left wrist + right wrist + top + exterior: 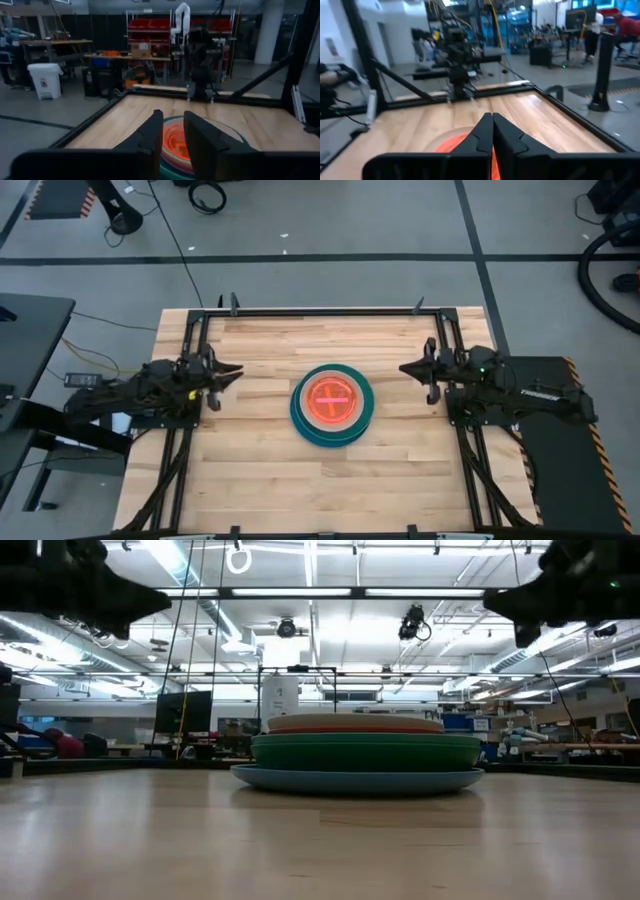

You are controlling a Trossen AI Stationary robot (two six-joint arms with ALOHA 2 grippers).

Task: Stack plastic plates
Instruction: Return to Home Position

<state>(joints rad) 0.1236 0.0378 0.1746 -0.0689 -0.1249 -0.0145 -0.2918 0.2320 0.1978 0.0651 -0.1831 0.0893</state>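
1. Workshop hall with strip lights overhead, benches and shelving behind. The worktop (260,480) is pale planked wood, matt, boxed in by a black metal frame.
2. The plastic plates (332,405) stand as a single stack at the middle of the worktop, well apart from every edge and between the two arms.
3. Progress, as judged: no loose plate lies anywhere on the wood, so the stacking looks finished. Only parking the arms appears to be left.
4. The low view gives the layers. The blue plate (357,780) is widest and rests on the wood. The green plate (365,752) sits on it as a thicker band. Above come a thin orange-red rim (355,727) and a beige rim (355,720).
5. The small plates sit inside those rims and are hidden from the side. The full count cannot be confirmed.
6. The high view shows concentric rings, fairly well centred. The translucent centre (332,398) glows orange-red with a pinkish bar across it.
7. Material: hard smooth plastic with a slight sheen. The plates are round and shallow, with upturned lips that nest one into the next.
8. The left gripper (232,375) hangs near the worktop's left edge, clear of the stack. Its fingers are parted by a narrow gap and hold nothing.
9. The right gripper (408,367) hangs near the right edge. Its fingers are pressed together and it is empty.
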